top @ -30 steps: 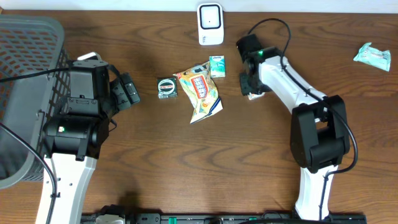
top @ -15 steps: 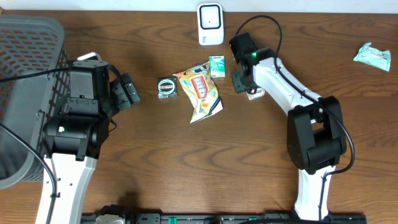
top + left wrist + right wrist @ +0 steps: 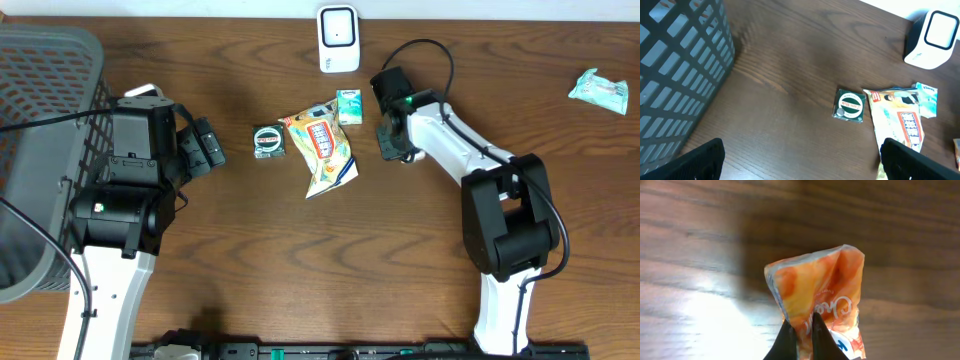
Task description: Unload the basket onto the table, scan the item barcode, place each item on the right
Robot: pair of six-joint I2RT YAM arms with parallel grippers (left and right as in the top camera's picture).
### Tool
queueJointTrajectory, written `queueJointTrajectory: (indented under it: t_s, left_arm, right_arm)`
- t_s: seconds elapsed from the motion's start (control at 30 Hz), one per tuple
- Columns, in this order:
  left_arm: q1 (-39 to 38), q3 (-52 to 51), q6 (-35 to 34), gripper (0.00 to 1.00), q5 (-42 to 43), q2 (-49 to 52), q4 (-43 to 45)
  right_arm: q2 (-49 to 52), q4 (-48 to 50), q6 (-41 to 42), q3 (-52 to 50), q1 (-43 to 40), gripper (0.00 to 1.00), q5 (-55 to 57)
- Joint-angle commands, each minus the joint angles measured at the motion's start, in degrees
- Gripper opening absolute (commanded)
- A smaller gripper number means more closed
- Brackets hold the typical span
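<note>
A small orange and white packet stands pinched and crumpled above the wooden table in the right wrist view, with my right gripper shut on its lower edge. From overhead, the right gripper sits just right of the snack bag and hides that packet. The white barcode scanner stands at the back edge of the table, behind and left of this gripper. My left gripper is wide open over bare wood, holding nothing, and the scanner shows at its far right.
A colourful snack bag, a small green and white box and a square pack with a round green label lie mid-table. A teal packet lies far right. A grey mesh basket fills the left side.
My right gripper shifted slightly towards the snack bag and closed on the orange packet. The left arm has not moved.
</note>
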Motion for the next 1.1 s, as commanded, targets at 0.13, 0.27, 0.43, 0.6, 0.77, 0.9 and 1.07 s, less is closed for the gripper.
queueJointTrajectory:
  t_s: [0.13,0.27,0.43,0.6,0.77,0.9,1.07]
  left_arm:
    - [0.2,0.1,0.8,0.98,-0.3,-0.3,0.0]
    - [0.2,0.1,0.8,0.98,-0.3,-0.3,0.0]
    - [0.2,0.1,0.8,0.98,-0.3,-0.3,0.0]
    - [0.2,0.1,0.8,0.98,-0.3,-0.3,0.0]
    - [0.2,0.1,0.8,0.98,-0.3,-0.3,0.0]
    - [0.2,0.1,0.8,0.98,-0.3,-0.3,0.0]
    - [0.2,0.1,0.8,0.98,-0.3,-0.3,0.0]
  right_arm:
    - [-1.9,-3.3,-4.0,8.5,-3.1,0.01,-27.8]
    - [-1.3,-3.8,-8.3,8.3,-6.0,0.01,-47.0]
    - [1.1,-3.8,-12.3,4.7,-9.1,0.01,-61.7]
    - [3.2,-1.7,-10.3,-1.3,-13.8,0.01,-65.0]
    - [4.0,-1.4,-8.4,-3.8,-19.9,0.01,-61.8]
    - [3.7,-3.1,-8.4,-3.0,-23.8,0.09,-55.3]
    - [2.9,-11.1,-9.4,2.4,-27.4,0.25,-53.2]
